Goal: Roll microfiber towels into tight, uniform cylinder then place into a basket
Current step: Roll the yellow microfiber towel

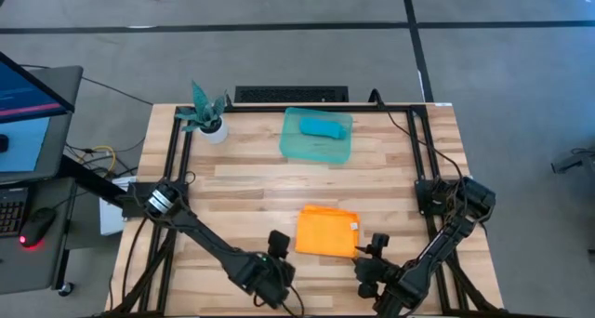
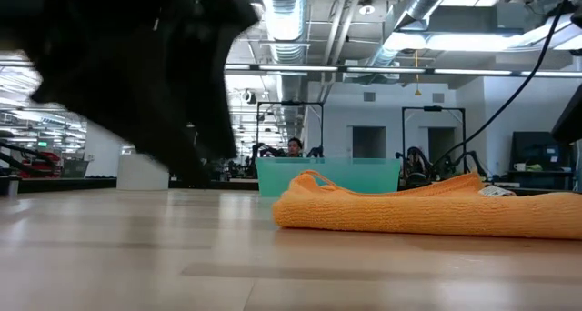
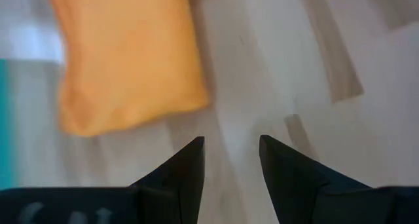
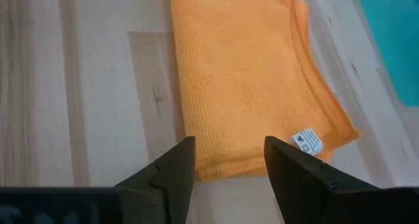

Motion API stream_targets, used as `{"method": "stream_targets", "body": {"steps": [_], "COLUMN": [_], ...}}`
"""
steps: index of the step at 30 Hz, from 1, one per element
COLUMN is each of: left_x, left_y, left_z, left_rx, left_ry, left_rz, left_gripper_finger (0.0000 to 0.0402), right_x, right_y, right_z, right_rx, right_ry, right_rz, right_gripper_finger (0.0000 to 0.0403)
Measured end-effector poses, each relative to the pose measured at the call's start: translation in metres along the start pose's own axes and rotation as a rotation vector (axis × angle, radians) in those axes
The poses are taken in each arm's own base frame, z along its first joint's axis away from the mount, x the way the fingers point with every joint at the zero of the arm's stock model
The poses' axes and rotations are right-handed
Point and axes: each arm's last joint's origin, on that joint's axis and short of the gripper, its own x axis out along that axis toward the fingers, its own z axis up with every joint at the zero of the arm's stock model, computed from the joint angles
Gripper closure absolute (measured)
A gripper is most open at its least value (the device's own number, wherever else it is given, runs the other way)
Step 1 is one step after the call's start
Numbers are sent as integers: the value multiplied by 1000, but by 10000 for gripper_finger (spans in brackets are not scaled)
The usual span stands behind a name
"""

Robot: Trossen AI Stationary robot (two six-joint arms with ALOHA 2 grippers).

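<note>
A: Starting at the left, what's there?

B: The left pincer (image 1: 277,240) hangs low over the wooden counter (image 1: 242,183), just beside the left edge of the orange towel (image 1: 327,231). Its jaws stand apart with only bare wood between them, so it grips nothing.

A: And the towel itself?

B: It lies folded flat near the counter's front edge, a soft looped microfiber with stitched hems and a small white label (image 4: 307,142) at one corner. From the low view it sits in slightly puffy layers, not yet a cylinder.

A: Further right?

B: The right pincer (image 1: 377,243) is just beside the towel's right edge, jaws released, empty, pointed at the short hem.

A: How should the roll go?

B: I'd pinch one short hem squarely with both pincers, keep the edges aligned, and turn it over itself with steady tension. The pile is springy, so a loose first turn would probably leave a lopsided roll.

A: And the basket?

B: The translucent teal basket (image 1: 296,147) sits well apart at the back, rounded corners, with the turquoise towel (image 1: 324,126) already bundled inside.
</note>
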Motion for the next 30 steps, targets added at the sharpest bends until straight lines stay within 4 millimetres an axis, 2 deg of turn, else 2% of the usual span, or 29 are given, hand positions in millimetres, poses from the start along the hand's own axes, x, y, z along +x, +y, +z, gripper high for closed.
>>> {"method": "stream_targets", "body": {"steps": [3, 7, 12, 15, 19, 22, 26, 30], "left_x": [4, -5, -28, -30, -23, -12, 1, 16], "left_y": [5, 16, 31, 36, 38, 35, 26, 16], "left_z": [-18, -41, -58, -67, -71, -73, -64, -49], "left_rx": [-71, -176, -259, -322, -402, -421, -405, -292], "left_ry": [-46, -194, -495, -644, -751, -732, -707, -692], "left_rz": [-59, -104, -132, -141, -146, -150, -144, -103], "left_gripper_finger": [262, 262, 262, 262, 262, 262, 262, 262], "right_x": [0, 0, 2, 4, 5, 5, 5, 3], "right_y": [0, 0, -2, -3, -3, -3, -1, 5], "right_z": [0, 0, 2, 3, 4, 4, 5, 6], "right_rx": [0, -2, 6, 12, 15, 16, -32, -77], "right_ry": [0, 1, 12, 29, 34, 33, 22, -10], "right_rz": [0, -2, -4, -2, -2, -1, 17, 61], "right_gripper_finger": [200, 198, 198, 198, 199, 200, 200, 204]}}
